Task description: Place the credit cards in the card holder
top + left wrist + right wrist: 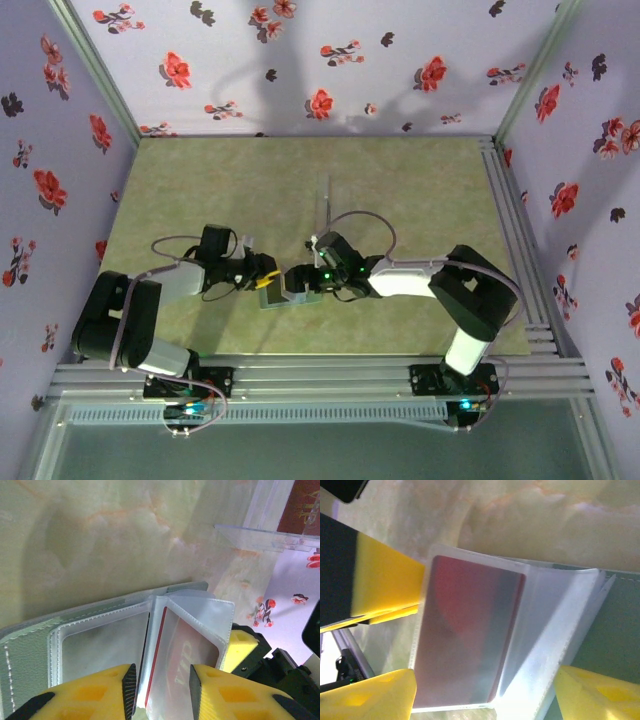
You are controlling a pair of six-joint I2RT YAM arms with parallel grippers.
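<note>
The grey-teal card holder (pixel 275 298) lies open on the table, its clear sleeves fanned up from the cover (pixel 30 650) (pixel 620 620). A red card (pixel 200 650) (pixel 465 630) sits inside one sleeve. My left gripper (pixel 162 677) (pixel 268 282) has its jaws partly apart around that sleeve's near end; whether the pads press on it is unclear. Opposite, my right gripper (pixel 485 697) (pixel 298 285) stands open, wide around the same sleeve, one finger (pixel 242 647) against its far edge. A dark card (pixel 302 505) with pale marks stands in a clear stand.
The clear plastic stand (pixel 323 200) (pixel 265 532) is just beyond the holder, toward the back of the green mat (pixel 200 190). Flowered walls enclose the table; a metal rail (pixel 515 250) runs along the right edge. Both arms crowd the mat's near middle.
</note>
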